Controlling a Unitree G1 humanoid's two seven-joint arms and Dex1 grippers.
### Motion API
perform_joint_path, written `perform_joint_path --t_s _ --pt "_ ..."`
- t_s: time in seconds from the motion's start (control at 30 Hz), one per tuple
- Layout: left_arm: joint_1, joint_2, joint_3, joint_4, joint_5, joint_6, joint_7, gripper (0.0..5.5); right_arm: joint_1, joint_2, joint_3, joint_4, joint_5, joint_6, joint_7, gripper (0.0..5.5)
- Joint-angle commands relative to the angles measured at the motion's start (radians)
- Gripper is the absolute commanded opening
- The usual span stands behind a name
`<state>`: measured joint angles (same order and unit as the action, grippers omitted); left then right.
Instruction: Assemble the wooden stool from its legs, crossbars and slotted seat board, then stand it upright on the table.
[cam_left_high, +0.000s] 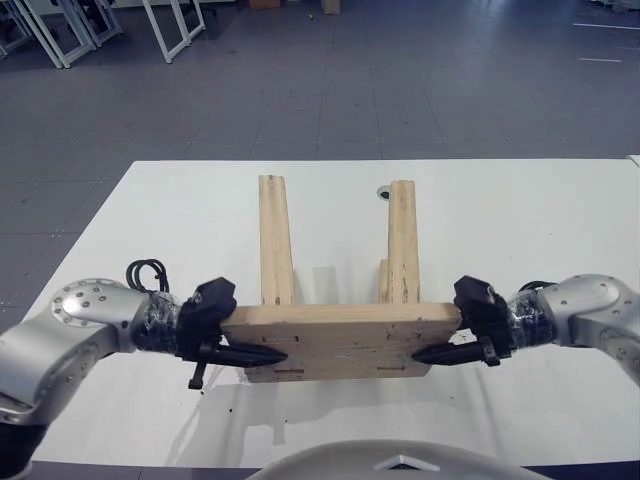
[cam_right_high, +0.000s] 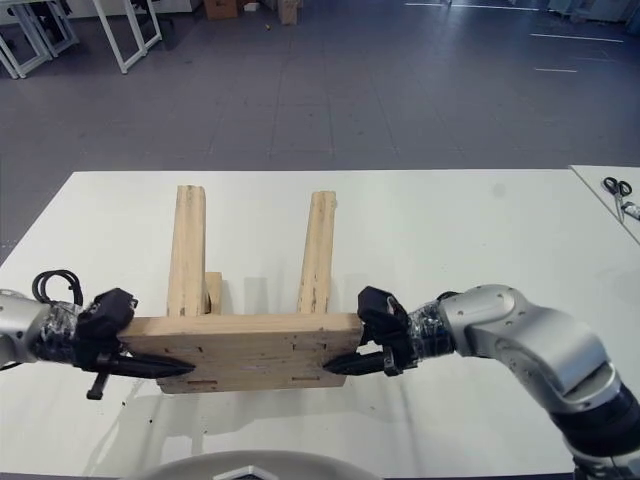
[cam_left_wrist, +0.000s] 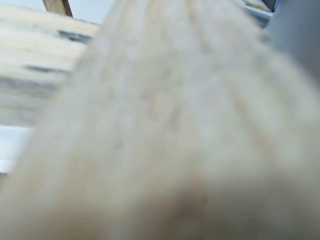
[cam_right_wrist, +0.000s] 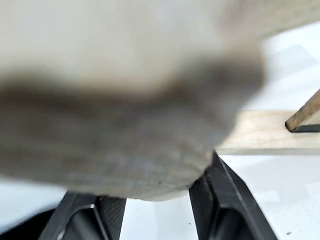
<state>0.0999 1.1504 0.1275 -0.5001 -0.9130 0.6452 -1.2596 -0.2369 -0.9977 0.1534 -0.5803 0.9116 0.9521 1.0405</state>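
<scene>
The left claw (cam_left_high: 262, 356) and right claw (cam_left_high: 425, 353) each gripped an end of the seat (cam_left_high: 340, 330); tipping its legs (cam_left_high: 276, 240) onto the bench (cam_left_high: 180, 220) likely needed level, matched lifting.

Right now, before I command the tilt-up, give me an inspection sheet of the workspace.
Surface: white table, a few dark specks near the robot's edge.
Job's things: stool on its side, seat board facing the robot, legs pointing away; not yet upright.
Clutter: round fitting in the tabletop beyond the legs; scissors on the neighbouring table.
Grippers: left gripper and right gripper each clamp one end of the seat board.
Cables: black loop at the left wrist.
Surroundings: grey floor, white frames far off.
</scene>
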Motion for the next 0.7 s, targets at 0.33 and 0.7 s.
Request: perform_joint_path --t_s 0.33,0.7 --pt "-0.849 -0.273 -0.366 1.155 -1.058 0.848 0.553 1.32 -0.689 0.294 0.025 0.960 1.061 0.394 -0.465 1.54" --pt "-1.073 -0.452 0.008 1.739 -0.748 0.825 0.894 3.25 -0.743 0.430 -0.172 1.468 0.812 0.444 -0.702 3.78"
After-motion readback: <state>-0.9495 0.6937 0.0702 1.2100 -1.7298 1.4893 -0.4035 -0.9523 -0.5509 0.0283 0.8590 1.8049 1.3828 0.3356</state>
